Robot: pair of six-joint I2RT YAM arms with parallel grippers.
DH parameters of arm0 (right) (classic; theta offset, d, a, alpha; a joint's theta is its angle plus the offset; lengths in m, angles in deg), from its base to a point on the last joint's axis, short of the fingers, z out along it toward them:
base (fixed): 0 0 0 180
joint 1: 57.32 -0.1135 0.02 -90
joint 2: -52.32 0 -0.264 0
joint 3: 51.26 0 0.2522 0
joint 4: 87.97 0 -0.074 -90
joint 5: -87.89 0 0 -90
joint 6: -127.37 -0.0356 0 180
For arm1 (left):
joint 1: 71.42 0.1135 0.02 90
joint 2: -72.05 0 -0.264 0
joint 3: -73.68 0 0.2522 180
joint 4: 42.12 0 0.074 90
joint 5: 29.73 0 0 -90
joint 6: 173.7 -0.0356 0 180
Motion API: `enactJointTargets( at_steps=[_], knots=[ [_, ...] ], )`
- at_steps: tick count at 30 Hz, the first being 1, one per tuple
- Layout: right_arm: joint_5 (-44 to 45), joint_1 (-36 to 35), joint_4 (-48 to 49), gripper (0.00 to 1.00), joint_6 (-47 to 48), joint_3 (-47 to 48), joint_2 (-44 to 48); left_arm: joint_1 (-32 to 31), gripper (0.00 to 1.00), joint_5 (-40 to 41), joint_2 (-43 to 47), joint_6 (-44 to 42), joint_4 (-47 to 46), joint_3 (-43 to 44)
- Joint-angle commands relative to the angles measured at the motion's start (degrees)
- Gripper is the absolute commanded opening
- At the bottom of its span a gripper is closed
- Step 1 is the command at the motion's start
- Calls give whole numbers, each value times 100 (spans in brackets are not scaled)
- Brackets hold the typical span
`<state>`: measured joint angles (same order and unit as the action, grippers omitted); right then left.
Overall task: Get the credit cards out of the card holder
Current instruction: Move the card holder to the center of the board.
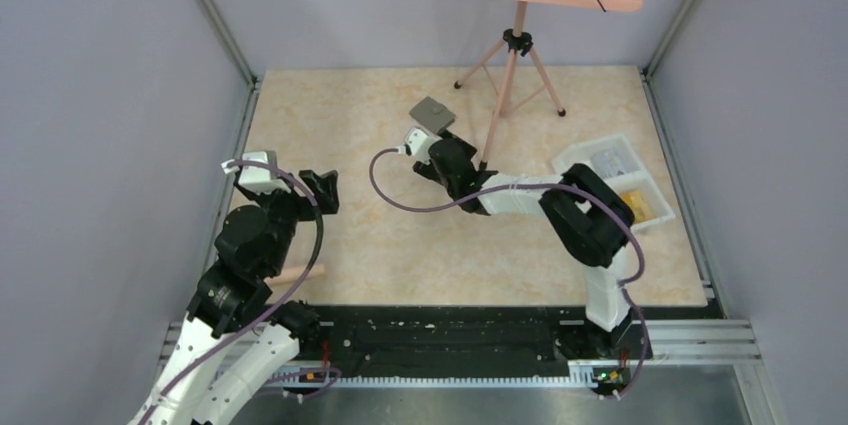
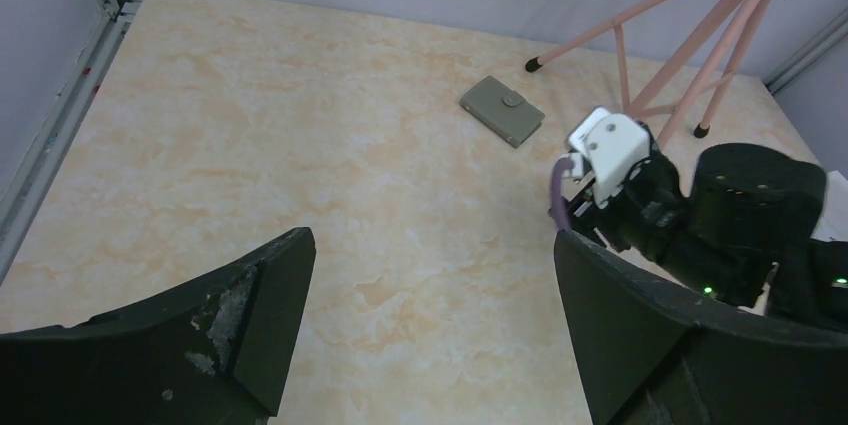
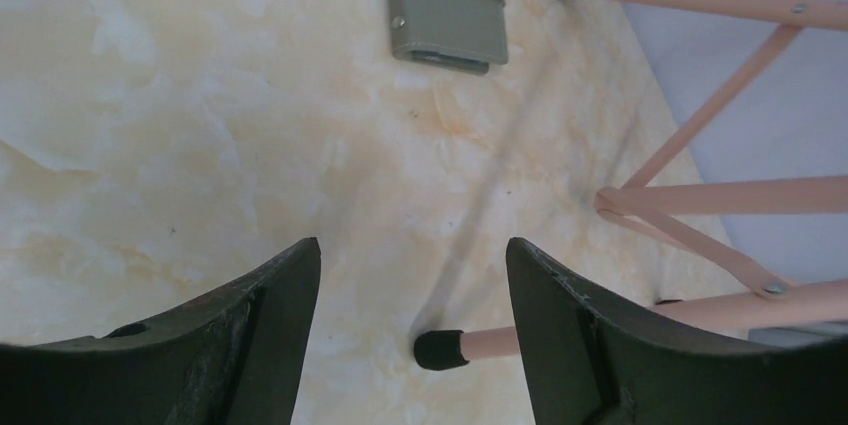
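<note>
The card holder [image 1: 433,113] lies shut, snap tab up, on the marbled table at the back middle. It also shows in the left wrist view [image 2: 503,111] and the right wrist view [image 3: 445,5]. No credit cards show; the holder is closed. My right gripper [image 1: 447,150] is open and empty, just short of the holder's near side, above the table [image 3: 412,245]. My left gripper [image 1: 322,190] is open and empty at the left, well away from the holder [image 2: 430,245].
A pink tripod music stand [image 1: 512,55] stands right of the holder; one black foot [image 3: 440,348] sits close below my right fingers. A white compartmented tray [image 1: 612,177] at the right holds something yellow. A wooden stick [image 1: 300,273] lies by the left arm.
</note>
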<state>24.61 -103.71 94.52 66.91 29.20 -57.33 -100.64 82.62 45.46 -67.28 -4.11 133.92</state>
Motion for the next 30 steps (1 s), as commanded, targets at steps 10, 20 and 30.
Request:
enactJointTargets(
  at_steps=[10,20,30],
  knots=[
    [385,-4,542,68,1070,1817,-2152,-8,94,193,34,94,-95,-7],
    [489,368,180,69,1150,2707,-2860,-12,93,253,42,45,-97,-12],
    [-147,602,-91,42,1146,2892,-2989,-14,92,202,-21,19,-118,-17]
  ],
)
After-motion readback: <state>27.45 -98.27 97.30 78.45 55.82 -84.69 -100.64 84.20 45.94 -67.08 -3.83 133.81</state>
